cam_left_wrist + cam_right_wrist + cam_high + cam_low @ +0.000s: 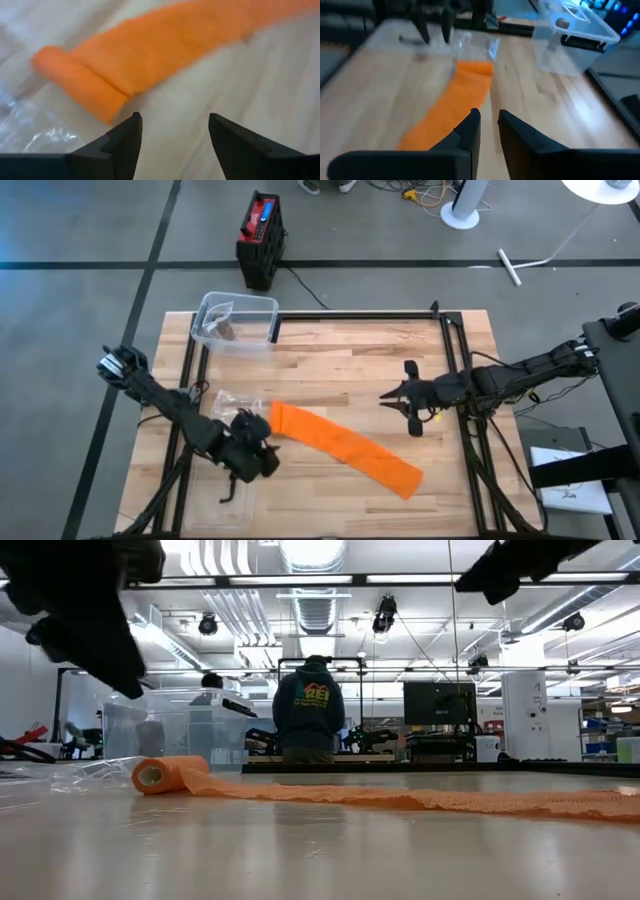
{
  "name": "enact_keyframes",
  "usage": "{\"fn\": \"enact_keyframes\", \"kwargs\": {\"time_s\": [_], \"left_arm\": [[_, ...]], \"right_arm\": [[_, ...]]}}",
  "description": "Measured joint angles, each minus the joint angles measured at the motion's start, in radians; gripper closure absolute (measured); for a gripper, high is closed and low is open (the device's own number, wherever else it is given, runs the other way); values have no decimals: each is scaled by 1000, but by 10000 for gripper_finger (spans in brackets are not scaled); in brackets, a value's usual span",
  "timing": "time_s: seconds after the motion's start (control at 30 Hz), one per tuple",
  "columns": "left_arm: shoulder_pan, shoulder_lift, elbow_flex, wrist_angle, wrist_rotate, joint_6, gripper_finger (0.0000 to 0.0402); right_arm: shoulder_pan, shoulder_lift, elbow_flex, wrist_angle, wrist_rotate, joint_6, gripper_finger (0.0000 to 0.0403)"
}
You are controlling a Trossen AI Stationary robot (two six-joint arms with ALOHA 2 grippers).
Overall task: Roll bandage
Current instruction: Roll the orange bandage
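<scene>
An orange bandage (345, 445) lies slantwise on the wooden table, mostly unrolled. Its small rolled end (278, 418) points to the left and its flat tail (405, 477) reaches toward the near right. The low view shows the roll (155, 774) resting on the table top. My left gripper (175, 125) hovers open just on the near side of the roll, with nothing between its fingers. My right gripper (489, 122) hangs above the table on the right, past the tail. Its fingers stand a narrow gap apart and hold nothing.
A crumpled clear wrapper (232, 400) lies beside the roll, and another clear sheet (238, 498) lies near the front edge. A clear plastic bin (237, 320) stands at the far left. Black frame rails (452, 350) edge the table. A person (308, 705) stands beyond it.
</scene>
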State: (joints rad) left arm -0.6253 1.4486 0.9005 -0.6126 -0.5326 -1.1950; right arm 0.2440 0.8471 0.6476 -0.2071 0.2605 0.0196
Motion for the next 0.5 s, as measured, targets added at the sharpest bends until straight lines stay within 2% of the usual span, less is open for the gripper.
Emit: {"fn": "enact_keyframes", "kwargs": {"time_s": [0.17, 0.3, 0.37, 0.5], "left_arm": [[0, 69, -4, -39, -104, -352, 170], [25, 123, -12, -48, -107, -590, 153], [48, 146, -14, -61, -117, -647, 145], [107, 188, -13, -58, -118, -650, 137]], "right_arm": [[0, 4, 0, 77, -6, 230, 330], [-5, 7, 0, 86, 6, 142, 327], [-7, 15, 0, 86, 43, 118, 328], [-10, 32, 0, 86, 101, 83, 324]]}}
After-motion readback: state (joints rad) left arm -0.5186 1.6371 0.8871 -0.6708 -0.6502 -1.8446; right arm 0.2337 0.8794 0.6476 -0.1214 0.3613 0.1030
